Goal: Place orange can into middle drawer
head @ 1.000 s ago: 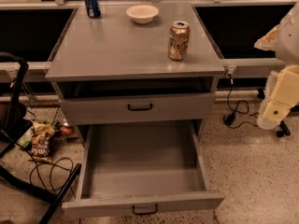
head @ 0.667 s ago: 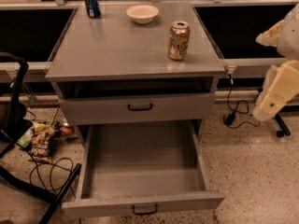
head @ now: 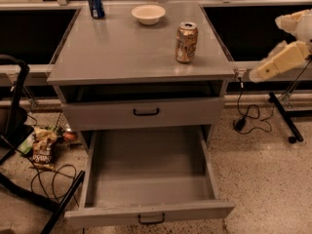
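The gripper (head: 261,72) has swung in toward the cabinet over the last second. Earlier it hung more steeply off the cabinet's right side; now it lies at a slant well above the height of the top (head: 122,52), its tip pointing down and left, just off the right front corner. Whether it is open or closed cannot be told from here, but it holds nothing. Nothing else has moved. The can (head: 186,43) stands upright on the right part of the top, near the right edge and set back from the front, well apart from the bowl (head: 148,13) and the blue can (head: 95,2) along the back. The gripper is near the can but not touching it, with the top's corner between them. The drawer (head: 146,165) is pulled fully out below the shut upper drawer (head: 146,112), and its floor is bare. So the placing has not begun: this looks like the approach to the pick. The drawer needs no more opening, which leaves the reach, the grasp, the lift and the lowering. The can is light and tall, so a sideways nudge from an arriving tip could tip it or roll it off the near edge.
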Tool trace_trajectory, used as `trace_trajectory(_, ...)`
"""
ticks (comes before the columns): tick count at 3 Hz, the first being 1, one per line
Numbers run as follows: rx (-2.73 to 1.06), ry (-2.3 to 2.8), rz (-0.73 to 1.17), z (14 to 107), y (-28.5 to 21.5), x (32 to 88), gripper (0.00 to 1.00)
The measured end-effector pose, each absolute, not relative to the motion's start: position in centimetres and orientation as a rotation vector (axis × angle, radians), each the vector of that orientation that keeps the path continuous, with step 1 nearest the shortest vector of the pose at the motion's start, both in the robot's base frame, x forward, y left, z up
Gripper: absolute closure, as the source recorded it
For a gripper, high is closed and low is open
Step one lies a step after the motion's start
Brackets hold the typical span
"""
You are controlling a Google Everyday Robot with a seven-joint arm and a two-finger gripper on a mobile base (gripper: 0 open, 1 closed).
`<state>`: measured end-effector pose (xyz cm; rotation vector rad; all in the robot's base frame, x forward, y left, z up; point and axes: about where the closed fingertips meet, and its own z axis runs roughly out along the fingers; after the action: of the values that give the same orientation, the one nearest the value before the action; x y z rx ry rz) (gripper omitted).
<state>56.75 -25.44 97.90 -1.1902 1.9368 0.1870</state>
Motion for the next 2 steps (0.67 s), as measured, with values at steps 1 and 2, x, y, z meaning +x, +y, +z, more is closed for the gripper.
trace_trajectory(1, -1.053, 1.780, 0.294, 98.0, -25.3, 62.5, 0.00)
trace_trajectory(2, -0.960, 1.724, 0.335, 97.8, -24.8, 65.0, 0.00)
